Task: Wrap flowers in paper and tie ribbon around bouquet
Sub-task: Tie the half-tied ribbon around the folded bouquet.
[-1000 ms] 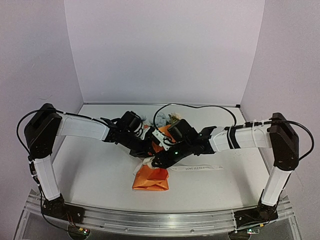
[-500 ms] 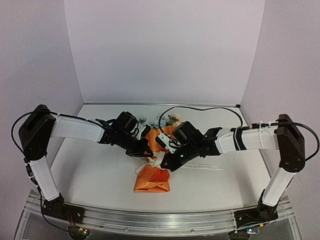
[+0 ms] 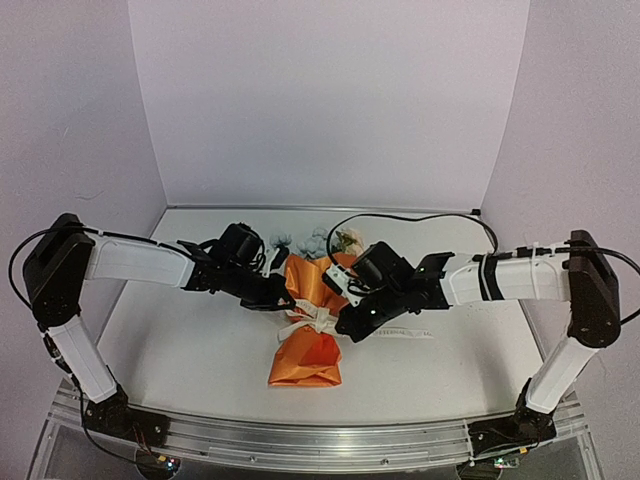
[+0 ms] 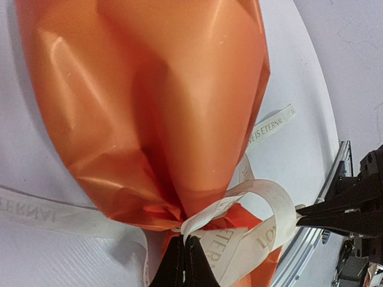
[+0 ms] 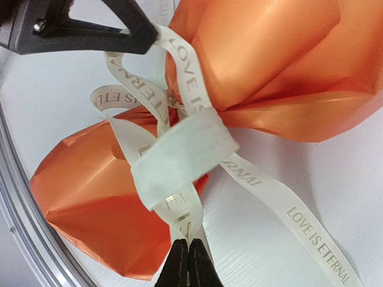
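Two stretches of ribbon (image 5: 179,149) are pinched, one in the left claw (image 4: 183,263), one in the right claw (image 5: 188,263), likely to cinch the bouquet (image 3: 305,355) knot.

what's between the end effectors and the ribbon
Nothing visible. The left end effector and the right end effector are each shut directly on the ribbon, on opposite sides of the bouquet at its cinched middle.

Bouquet (image 3: 305,358) lies flat on the surface (image 3: 180,340). Orange paper (image 4: 161,89) is cinched mid-length by cream ribbon (image 5: 179,149) printed "LOVE IS ETERNAL", loosely looped, one tail trailing right. Flowers (image 3: 345,238) stick out the far end.
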`<state>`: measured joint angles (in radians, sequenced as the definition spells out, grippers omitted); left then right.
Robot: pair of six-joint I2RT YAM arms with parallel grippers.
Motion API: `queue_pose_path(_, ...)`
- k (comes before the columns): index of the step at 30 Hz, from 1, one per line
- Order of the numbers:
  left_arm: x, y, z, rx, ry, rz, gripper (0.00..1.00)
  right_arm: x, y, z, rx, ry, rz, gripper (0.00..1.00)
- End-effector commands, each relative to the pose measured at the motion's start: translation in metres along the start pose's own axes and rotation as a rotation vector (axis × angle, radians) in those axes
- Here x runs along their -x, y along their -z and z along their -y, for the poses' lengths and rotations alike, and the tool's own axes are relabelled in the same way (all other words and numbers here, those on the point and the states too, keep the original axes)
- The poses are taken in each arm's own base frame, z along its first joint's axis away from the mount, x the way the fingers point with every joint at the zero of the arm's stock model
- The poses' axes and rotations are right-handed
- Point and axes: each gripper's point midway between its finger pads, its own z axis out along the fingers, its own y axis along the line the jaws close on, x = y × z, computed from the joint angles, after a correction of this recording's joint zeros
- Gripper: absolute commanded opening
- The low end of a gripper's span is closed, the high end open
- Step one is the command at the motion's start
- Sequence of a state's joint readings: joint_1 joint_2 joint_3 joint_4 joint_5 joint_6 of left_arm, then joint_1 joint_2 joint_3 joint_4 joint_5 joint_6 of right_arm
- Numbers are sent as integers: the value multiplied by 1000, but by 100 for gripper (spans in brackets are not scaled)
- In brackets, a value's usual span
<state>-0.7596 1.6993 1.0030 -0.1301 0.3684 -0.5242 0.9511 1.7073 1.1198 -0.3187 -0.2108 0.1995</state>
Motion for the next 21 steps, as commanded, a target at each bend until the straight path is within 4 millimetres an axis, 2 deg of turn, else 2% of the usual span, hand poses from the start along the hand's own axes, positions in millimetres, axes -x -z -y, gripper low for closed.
queue_pose_path(1, 12, 22, -8, 33, -4, 91, 0, 4, 6, 20, -84, -32, 7, 0)
queue_pose_path(8, 6, 37, -37, 117, 43, 130, 0, -5, 3, 38, -169, -65, -41, 0)
queue_pose_path(12, 4, 39, -53, 157, 71, 132, 0, -17, 7, 55, -250, -72, -70, 0)
queue_pose_path(21, 0, 37, -77, 223, 101, 119, 0, -45, 9, 68, -302, -112, -116, 0)
